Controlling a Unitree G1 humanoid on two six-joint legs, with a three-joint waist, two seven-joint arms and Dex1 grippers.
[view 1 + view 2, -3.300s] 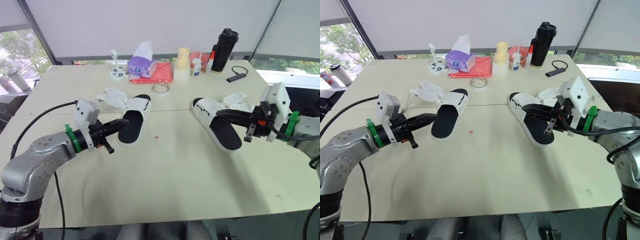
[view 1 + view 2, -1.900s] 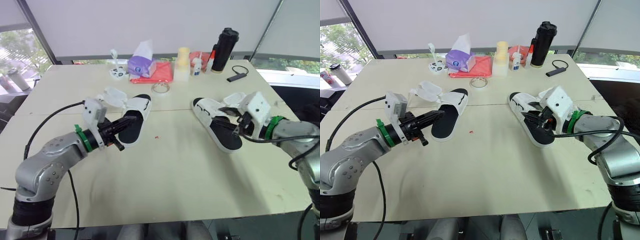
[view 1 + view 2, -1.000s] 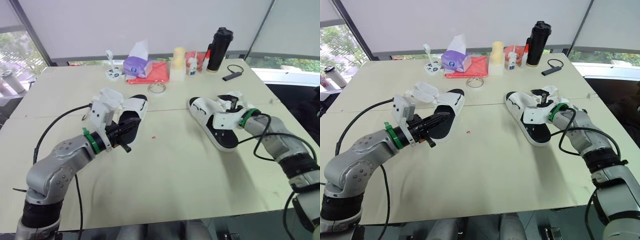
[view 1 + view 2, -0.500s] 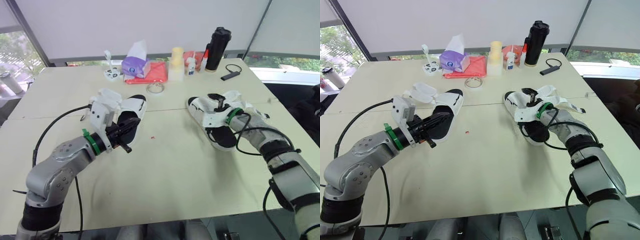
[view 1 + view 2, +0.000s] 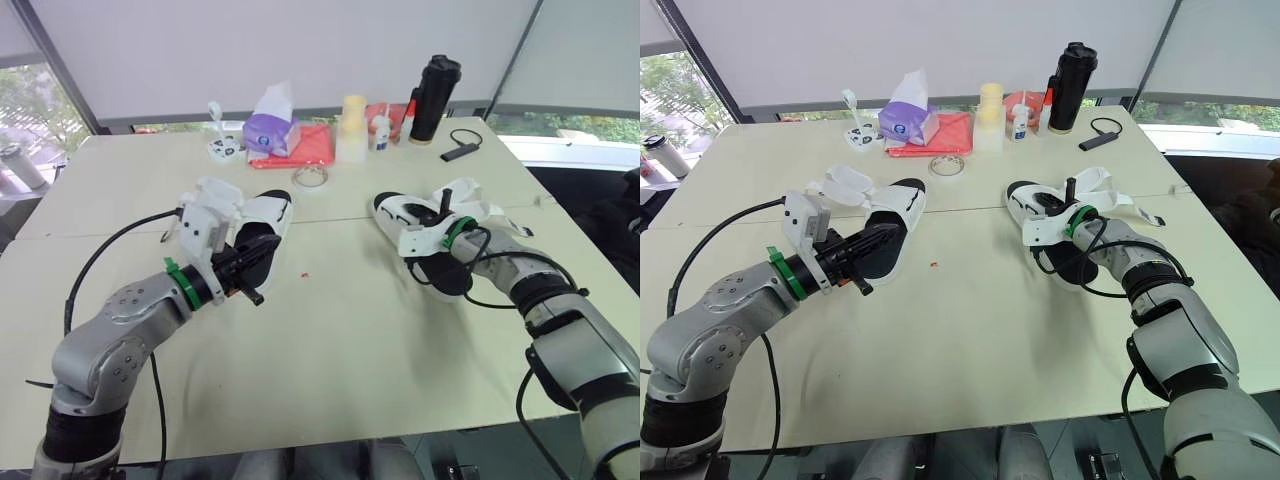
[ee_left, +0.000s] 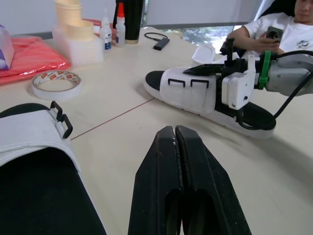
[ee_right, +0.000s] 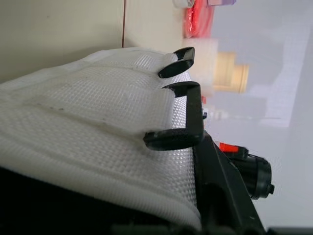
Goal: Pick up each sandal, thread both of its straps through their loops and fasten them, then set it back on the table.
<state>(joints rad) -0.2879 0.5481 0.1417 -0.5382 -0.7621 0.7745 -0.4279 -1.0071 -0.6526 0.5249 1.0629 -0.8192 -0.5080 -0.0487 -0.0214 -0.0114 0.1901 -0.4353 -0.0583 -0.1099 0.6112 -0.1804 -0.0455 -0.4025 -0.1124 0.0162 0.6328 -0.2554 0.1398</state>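
Observation:
The left sandal (image 5: 268, 210), white with a black sole, lies flat with its straps (image 5: 215, 190) thrown open toward the table's left. My left gripper (image 5: 270, 243) is shut and empty, its tips high above the table. The right sandal (image 5: 398, 212) lies right of centre, two black loops (image 7: 188, 112) standing on its white upper. My right gripper (image 5: 418, 215) is shut on that upper. One finger (image 7: 215, 196) lies beside the loops, the other is hidden under the mesh. The sandal's open straps (image 5: 470, 195) trail toward the far right.
Along the far edge stand a purple tissue box (image 5: 268, 130), a red cloth (image 5: 312, 145), a tape roll (image 5: 311, 178), a pale bottle (image 5: 351, 128), a glue bottle (image 5: 380, 130) and a black flask (image 5: 432, 88). A person (image 6: 288, 29) sits beyond the right side.
My right gripper moved from the sandal's heel in over its upper and closed on it. My left gripper advanced over the left sandal's sole, then held still. The camera shifted slightly.

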